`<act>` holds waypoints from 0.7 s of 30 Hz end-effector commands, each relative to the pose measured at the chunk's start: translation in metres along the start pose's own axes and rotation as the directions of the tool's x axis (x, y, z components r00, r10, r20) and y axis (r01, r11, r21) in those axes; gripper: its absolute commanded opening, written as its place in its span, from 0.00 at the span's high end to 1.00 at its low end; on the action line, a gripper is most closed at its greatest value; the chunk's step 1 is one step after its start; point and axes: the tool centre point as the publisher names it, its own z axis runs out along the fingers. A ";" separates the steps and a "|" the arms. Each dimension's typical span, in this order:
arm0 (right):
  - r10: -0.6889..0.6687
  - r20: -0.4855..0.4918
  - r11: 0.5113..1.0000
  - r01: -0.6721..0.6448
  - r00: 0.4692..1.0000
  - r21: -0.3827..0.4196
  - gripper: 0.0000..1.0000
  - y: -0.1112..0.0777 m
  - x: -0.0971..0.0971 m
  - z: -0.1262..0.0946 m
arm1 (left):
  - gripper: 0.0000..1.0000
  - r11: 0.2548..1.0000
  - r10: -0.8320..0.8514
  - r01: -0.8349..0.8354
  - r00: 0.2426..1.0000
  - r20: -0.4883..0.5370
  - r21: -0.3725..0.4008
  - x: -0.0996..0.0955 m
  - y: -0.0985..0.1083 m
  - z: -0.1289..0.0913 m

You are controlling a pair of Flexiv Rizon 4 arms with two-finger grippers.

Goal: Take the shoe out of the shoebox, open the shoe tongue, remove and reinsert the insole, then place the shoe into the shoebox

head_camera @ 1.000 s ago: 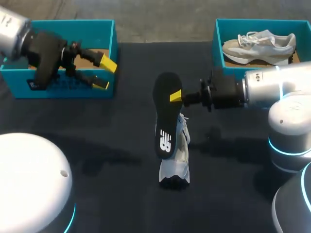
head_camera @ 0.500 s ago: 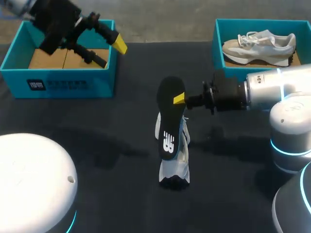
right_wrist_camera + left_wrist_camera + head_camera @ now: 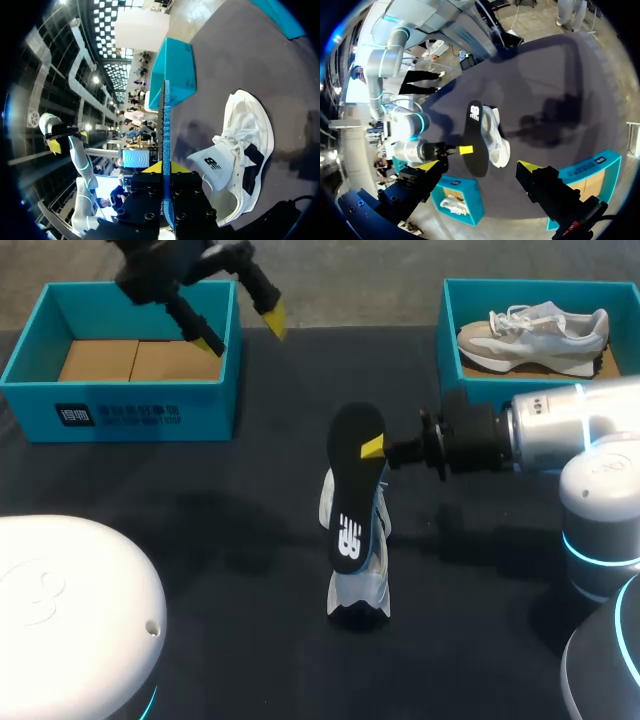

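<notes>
Shoe (image 3: 358,575): white, lying on the bench (image 3: 200,570).
Insole (image 3: 352,485): black, broad face up just above the shoe.
Right fingers (image 3: 372,448): pinching the insole from both sides, above the shoe.
Left fingers (image 3: 274,318): spread, holding nothing, over the teal shoebox (image 3: 120,410), well apart from the shoe.

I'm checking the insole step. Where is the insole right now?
In the head view the insole is near the centre, pinched broad face up in the right gripper, close beside the white shoe.
</notes>
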 end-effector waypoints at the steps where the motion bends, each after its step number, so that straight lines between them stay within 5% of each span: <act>1: 0.001 0.020 1.000 -0.001 1.000 0.004 1.00 -0.004 0.000 0.003 | 0.00 0.999 -0.013 0.018 0.993 -0.120 0.035 -0.008 0.011 0.012; 21: 0.019 0.022 0.999 -0.020 1.000 0.037 1.00 -0.009 -0.011 0.014 | 0.00 0.997 0.033 -0.014 0.971 -0.236 0.082 -0.045 0.021 0.041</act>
